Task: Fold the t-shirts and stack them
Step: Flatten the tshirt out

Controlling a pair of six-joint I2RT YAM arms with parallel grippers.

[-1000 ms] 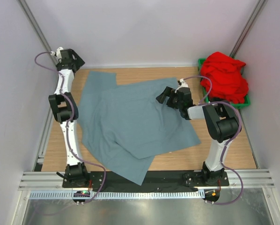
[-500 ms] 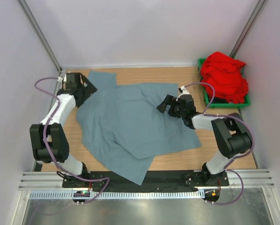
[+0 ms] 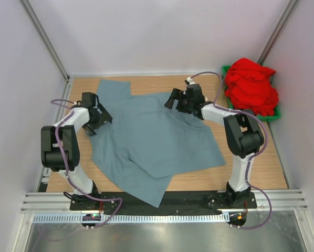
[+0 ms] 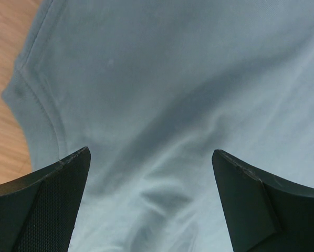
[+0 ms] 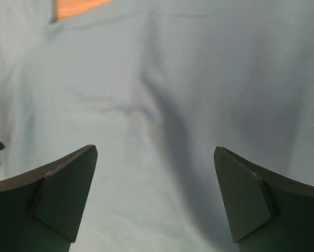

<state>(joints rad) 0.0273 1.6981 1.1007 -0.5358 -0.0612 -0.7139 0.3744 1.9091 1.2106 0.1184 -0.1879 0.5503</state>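
Left pincer (image 4: 150, 153): jaws spread wide with nothing between them; it hangs just over the grey-blue t-shirt (image 4: 178, 79), whose stitched hem (image 4: 36, 115) curves past just outside one finger
Right pincer (image 5: 154, 151): equally wide and empty; cloth fills the whole gap beneath it, and a shallow crease (image 5: 162, 121) runs up between the fingers
Where the shirt lies: spread on the table (image 3: 251, 168) beneath both pincers and across the stretch between them; partly doubled over on itself; one corner (image 3: 156, 191) droops past the near edge, back toward the arm bases
How it will handle: we judge it light, limp and in no way fragile; it will sag and drag rather than keep a shape; where it is doubled, a pinch may catch one layer or two
Where to take hold: we would nip the hem or a sleeve edge beside each pincer; mid-panel, the flat cloth gives the fingers little to bite
Beyond the right pincer: the red t-shirt (image 3: 251, 86) sits heaped in a green bin (image 3: 276, 116), near that arm's outer side and well apart from the left pincer
In the way: we see nothing lying on the grey-blue cloth; the hazard, as we judge it, is the arms themselves reaching over the cloth they mean to lift
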